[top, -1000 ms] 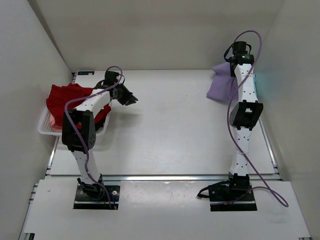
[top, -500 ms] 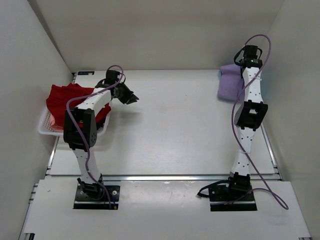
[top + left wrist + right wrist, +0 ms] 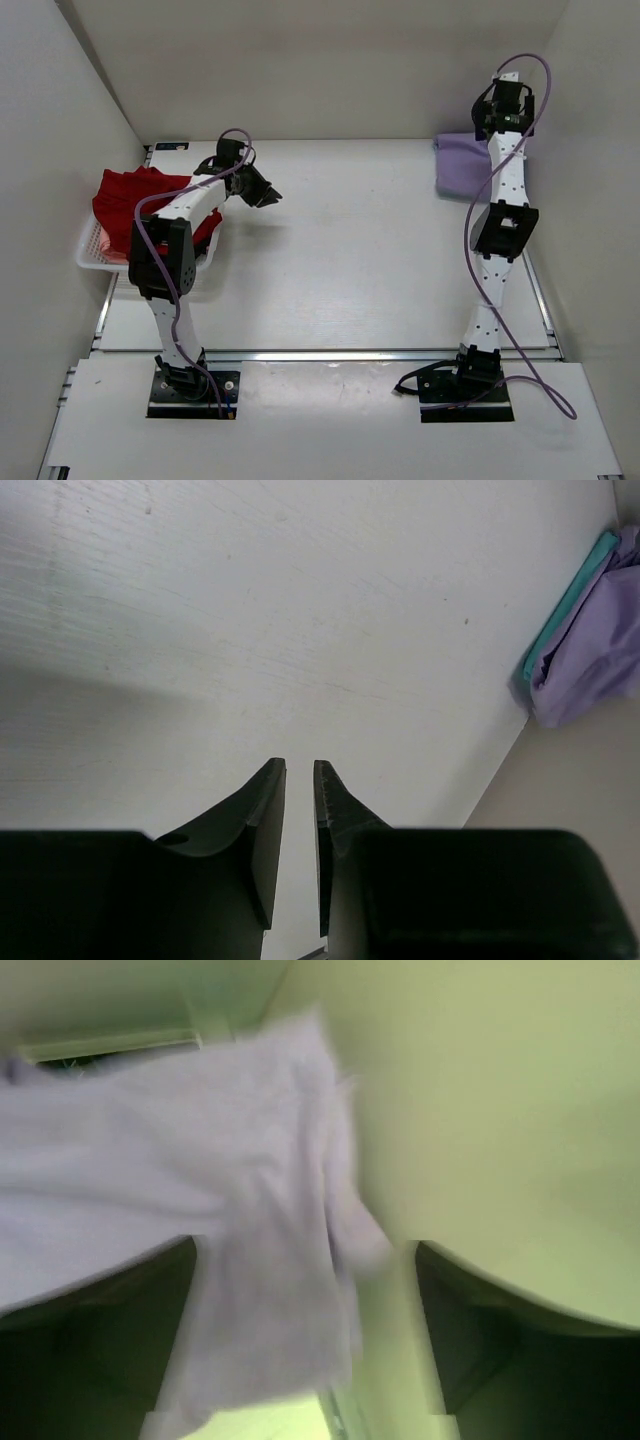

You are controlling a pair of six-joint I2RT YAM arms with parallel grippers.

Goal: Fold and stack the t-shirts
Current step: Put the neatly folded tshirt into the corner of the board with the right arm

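Observation:
A lavender t-shirt (image 3: pixel 460 165) lies at the far right of the table; the left wrist view shows it (image 3: pixel 592 650) lying on a teal t-shirt's edge (image 3: pixel 568 608). My right gripper (image 3: pixel 505 108) is raised above its far side by the right wall. In the blurred right wrist view this gripper (image 3: pixel 305 1250) is wide open, with lavender cloth (image 3: pixel 250 1210) loose between the fingers. Deep red t-shirts (image 3: pixel 128 200) are heaped in the basket at left. My left gripper (image 3: pixel 262 190) hovers over bare table, its fingers (image 3: pixel 262 820) a narrow gap apart and empty.
The white slotted basket (image 3: pixel 92 258) sits at the table's left edge under the left arm's elbow. White walls close in the table on the left, back and right. A metal rail (image 3: pixel 330 354) runs along the near edge.
The right gripper has opened and let go of the lavender t-shirt, rising toward the far right corner. The shirt has settled flatter. The left arm has barely moved.

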